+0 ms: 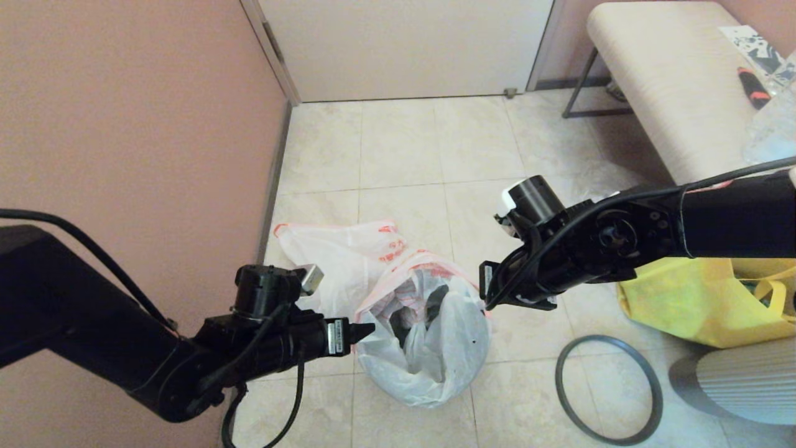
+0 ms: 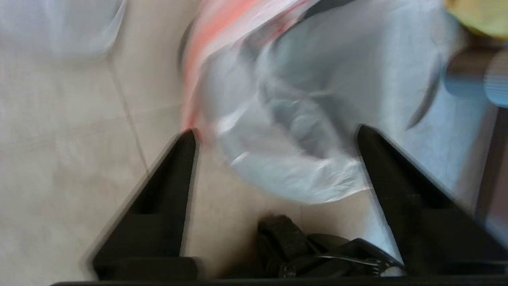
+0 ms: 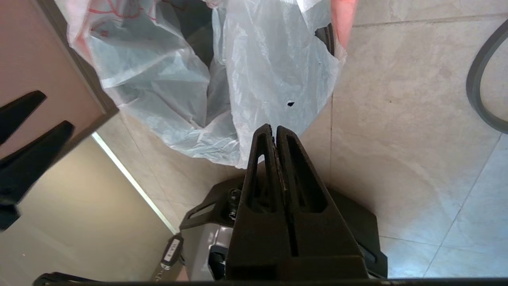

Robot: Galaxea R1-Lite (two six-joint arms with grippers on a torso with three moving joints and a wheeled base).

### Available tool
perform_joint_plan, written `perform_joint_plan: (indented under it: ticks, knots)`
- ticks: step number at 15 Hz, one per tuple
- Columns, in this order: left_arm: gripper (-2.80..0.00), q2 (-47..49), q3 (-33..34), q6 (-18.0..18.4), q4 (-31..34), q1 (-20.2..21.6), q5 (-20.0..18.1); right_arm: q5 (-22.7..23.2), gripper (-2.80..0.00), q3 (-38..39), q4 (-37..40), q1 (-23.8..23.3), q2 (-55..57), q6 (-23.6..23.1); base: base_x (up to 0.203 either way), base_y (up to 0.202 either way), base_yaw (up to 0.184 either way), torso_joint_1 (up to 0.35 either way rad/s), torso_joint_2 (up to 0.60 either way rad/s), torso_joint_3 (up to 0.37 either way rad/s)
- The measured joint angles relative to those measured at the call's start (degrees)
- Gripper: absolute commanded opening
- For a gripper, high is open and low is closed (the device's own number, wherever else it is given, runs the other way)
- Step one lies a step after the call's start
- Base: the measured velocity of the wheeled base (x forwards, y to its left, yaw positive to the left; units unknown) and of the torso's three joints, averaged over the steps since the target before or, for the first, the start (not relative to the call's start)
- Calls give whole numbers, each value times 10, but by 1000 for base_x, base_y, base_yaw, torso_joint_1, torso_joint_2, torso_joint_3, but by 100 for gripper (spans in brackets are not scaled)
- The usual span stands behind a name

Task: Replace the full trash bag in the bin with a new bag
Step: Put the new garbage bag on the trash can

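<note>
Left pincer (image 1: 367, 330) is spread wide open at the left edge of the new bag (image 1: 429, 336) (draped over the bin on the floor). Right pincer (image 3: 274, 129) is closed, empty, by its right edge; grey hoop (image 1: 608, 389) lies further right.

Bin (image 1: 463, 373) sits on the tiled floor (image 1: 398, 155), center-near, almost fully covered by a white bag (image 1: 435, 336) draped over its mouth, orange edge on the far side. A second white plastic bag (image 1: 339, 249) with orange-edged handles lies on the floor just behind it, far-left, near the wall. Left gripper (image 1: 364, 331) is at the bag's left rim. Right gripper (image 1: 488, 292) is at the right rim. Grey hoop (image 1: 608, 389) lies flat on the floor, right of the bin, apart from it. Yellow tote (image 1: 696, 298) sits further right. Padded bench (image 1: 671, 81) far right.
</note>
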Motion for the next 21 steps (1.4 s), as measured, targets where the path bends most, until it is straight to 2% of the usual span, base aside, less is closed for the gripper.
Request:
perform_joint_plan:
  ticks: [4,6,9,13,17,21]
  knots:
    - [-280,-14,-129,33,138,-39,0,0,-280,1,-6,-20,-12,7,0,0,0,0,0,0]
    - [-280,12,-202,49,199,-53,1,4,-280,1,-20,-41,-16,7,0,0,0,0,0,0]
    - [-280,84,-305,53,256,-61,11,8,-280,1,-29,-60,-25,8,0,0,0,0,0,0]
    - [-280,163,-408,54,287,-60,24,20,-280,2,-31,-64,-34,15,0,0,0,0,0,0]
    - [-280,210,-517,48,293,-27,40,35,-280,11,-40,-63,-39,19,0,0,0,0,0,0]
    - [-280,230,-541,42,300,2,40,39,-280,23,-54,-64,-36,19,0,0,0,0,0,0]
